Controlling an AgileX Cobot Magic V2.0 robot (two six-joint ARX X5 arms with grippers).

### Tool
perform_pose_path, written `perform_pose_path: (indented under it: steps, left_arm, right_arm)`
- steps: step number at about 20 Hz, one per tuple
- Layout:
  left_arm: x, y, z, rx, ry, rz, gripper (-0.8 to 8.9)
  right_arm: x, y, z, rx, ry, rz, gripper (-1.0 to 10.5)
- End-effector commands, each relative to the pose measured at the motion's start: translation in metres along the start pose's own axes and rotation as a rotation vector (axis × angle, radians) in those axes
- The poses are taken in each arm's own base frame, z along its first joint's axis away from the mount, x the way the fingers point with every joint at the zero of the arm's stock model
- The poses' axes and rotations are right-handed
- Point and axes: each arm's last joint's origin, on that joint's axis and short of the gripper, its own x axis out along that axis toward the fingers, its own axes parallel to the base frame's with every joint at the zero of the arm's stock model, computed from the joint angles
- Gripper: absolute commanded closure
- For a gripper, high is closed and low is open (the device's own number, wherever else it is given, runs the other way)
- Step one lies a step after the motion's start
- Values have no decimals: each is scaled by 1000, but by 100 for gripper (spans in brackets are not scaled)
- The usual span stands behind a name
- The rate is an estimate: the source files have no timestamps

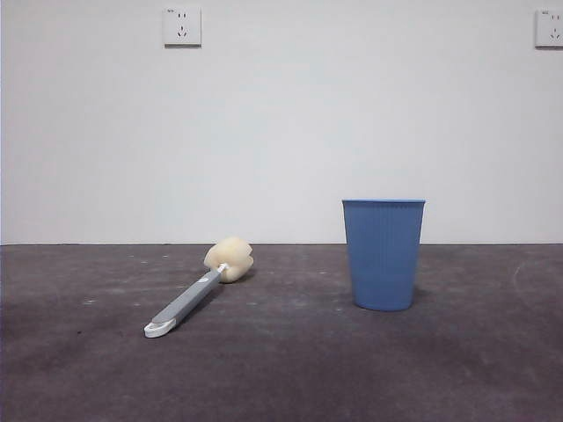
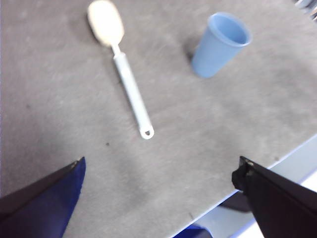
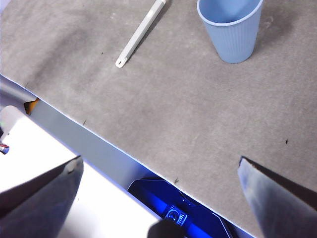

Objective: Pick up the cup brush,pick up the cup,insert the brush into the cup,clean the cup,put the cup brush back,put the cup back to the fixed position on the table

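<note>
- left gripper (image 2: pixel 158 171): jaws spread wide, nothing between them, held high above the table (image 2: pixel 59 99) near its edge; well apart from both task things
- right gripper (image 3: pixel 158 171): jaws also spread wide and empty, hanging over the table edge, partly off the surface; blue-lit hardware visible below the edge
- neither arm shows in the front view, but the left is already moving; only the right is waiting
- cup brush (image 1: pixel 195 294): lies flat on the table, cream sponge head (image 1: pixel 230 258) toward the back wall, white looped end (image 1: pixel 159 329) toward the camera, handle at a slant; untouched
- cup (image 1: pixel 383 253): stands upright on its base, mouth up, well apart from the brush, to the side of it; inside looks empty in the left wrist view
- step in hand, as judged: the very first one, picking up the cup brush; nothing of the task done yet
- next move likely calls for: left gripper, which has the whole brush under it, to come down over the slim grey handle, turn so the jaws straddle it crosswise, and close mid-handle
- handle lies low on the table, so the descent has to be deep; jaws may scrape the surface
- right gripper looks better placed for the cup, side grasp below the rim
- wall sockets (image 1: pixel 181 26) behind, not relevant
</note>
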Motion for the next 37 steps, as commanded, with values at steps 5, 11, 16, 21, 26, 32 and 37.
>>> perform_pose_path:
  steps: [5,11,16,21,26,32,37]
  left_arm:
    - [68,0,27,-32,114,82,281]
    - [159,-16,34,32,255,215,282]
    - [214,-23,49,46,322,279,283]
    - [245,-25,41,47,371,331,284]
    - [257,-24,32,44,401,365,318]
    - [262,-22,24,17,446,385,421]
    - [266,-27,18,27,472,374,692]
  right_arm:
    - [-1,0,1,-3,-8,1,317]
    - [-1,0,1,3,-11,0,317]
    - [-1,0,1,11,-11,0,317]
    - [-1,0,1,11,-12,0,317]
    - [-1,0,1,11,-13,0,318]
    - [-1,0,1,13,-13,1,320]
    - [-1,0,1,15,-13,1,320]
